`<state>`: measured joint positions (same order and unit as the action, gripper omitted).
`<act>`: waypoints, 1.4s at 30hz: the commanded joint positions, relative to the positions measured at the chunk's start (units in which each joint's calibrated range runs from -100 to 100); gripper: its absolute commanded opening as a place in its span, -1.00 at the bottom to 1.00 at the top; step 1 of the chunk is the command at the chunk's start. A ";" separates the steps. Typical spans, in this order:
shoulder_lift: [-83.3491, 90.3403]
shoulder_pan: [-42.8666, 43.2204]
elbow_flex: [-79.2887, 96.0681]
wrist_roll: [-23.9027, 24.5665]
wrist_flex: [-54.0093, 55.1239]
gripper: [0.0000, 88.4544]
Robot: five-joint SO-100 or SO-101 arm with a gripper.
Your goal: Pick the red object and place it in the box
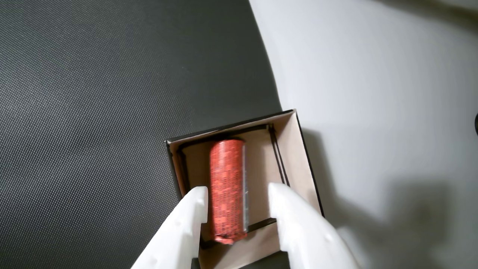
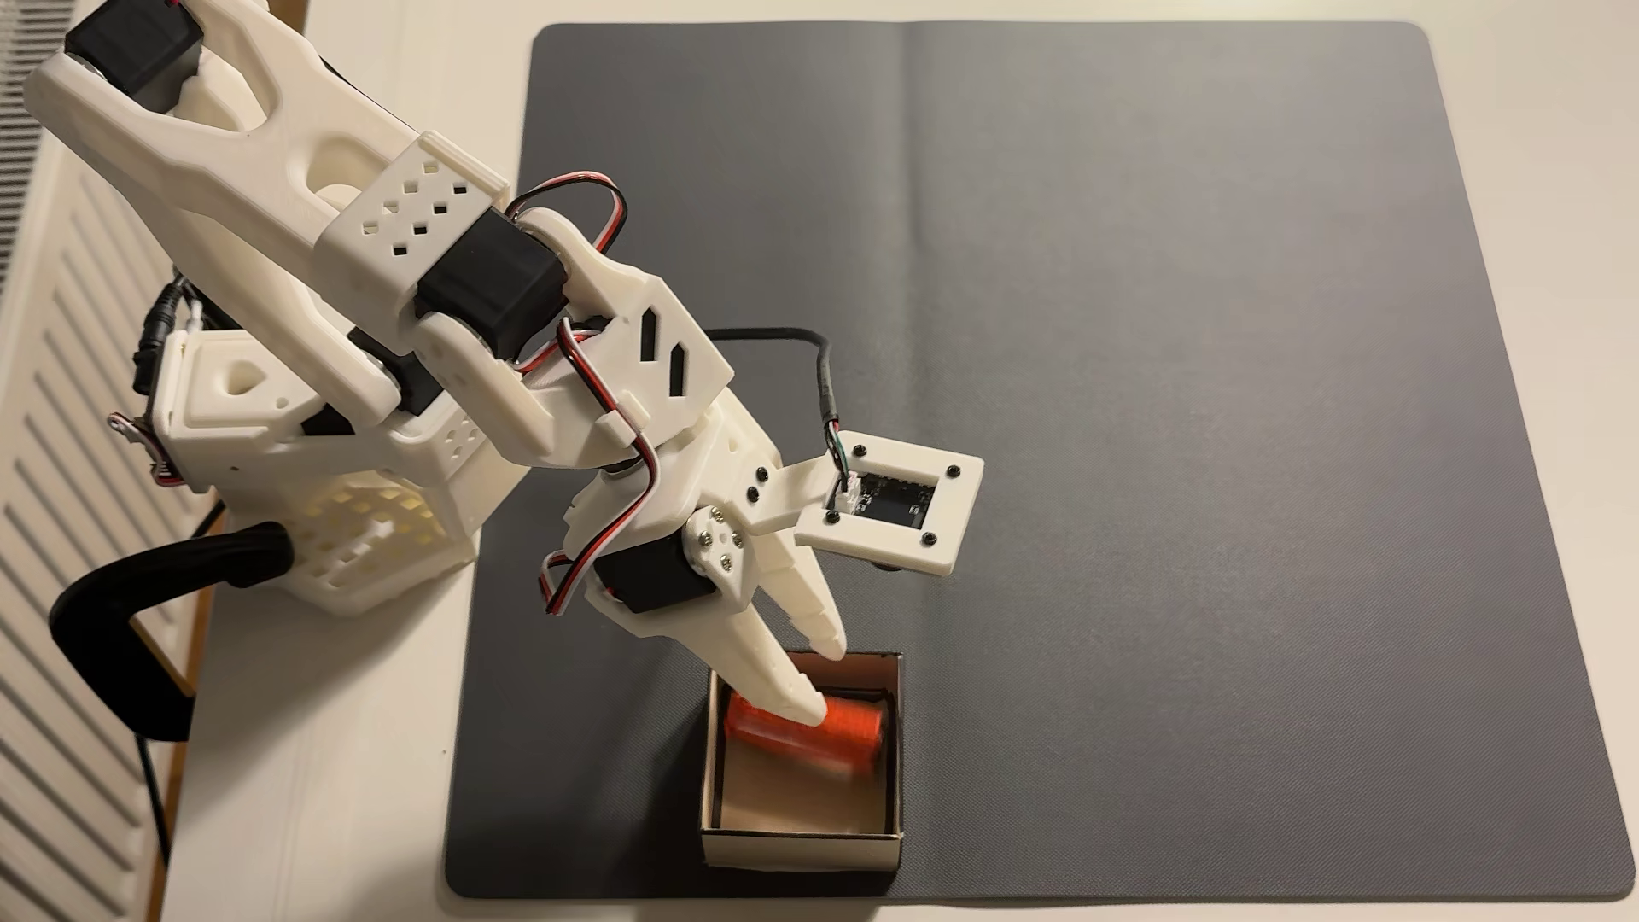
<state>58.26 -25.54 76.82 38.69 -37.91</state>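
The red object [image 1: 227,188], an orange-red cylinder with fine black print, lies on its side on the tan bottom of the box [image 1: 295,149]. In the fixed view the same red object [image 2: 843,731] rests near the far wall of the box [image 2: 803,842], which stands at the mat's near edge. My gripper [image 1: 238,194] hangs just above the box's opening and is open. Its two white fingers stand apart on either side of the cylinder without touching it. In the fixed view my gripper [image 2: 827,681] points down into the box, one fingertip covering part of the cylinder.
A dark grey mat [image 2: 1153,355] covers most of the white table [image 2: 310,754]; the box stands at its near edge. The arm's white base [image 2: 293,443] and a black cable stand at the left. The wrist camera mount [image 2: 896,510] juts out beside the gripper.
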 commanded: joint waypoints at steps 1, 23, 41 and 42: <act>0.16 -0.22 -0.77 0.22 0.68 -0.68; 41.23 21.01 0.32 10.54 -24.50 -0.98; 41.06 23.31 20.00 10.12 -28.00 -0.98; 41.06 23.31 21.09 10.12 -28.00 -0.98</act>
<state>99.14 -2.38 96.44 48.84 -65.74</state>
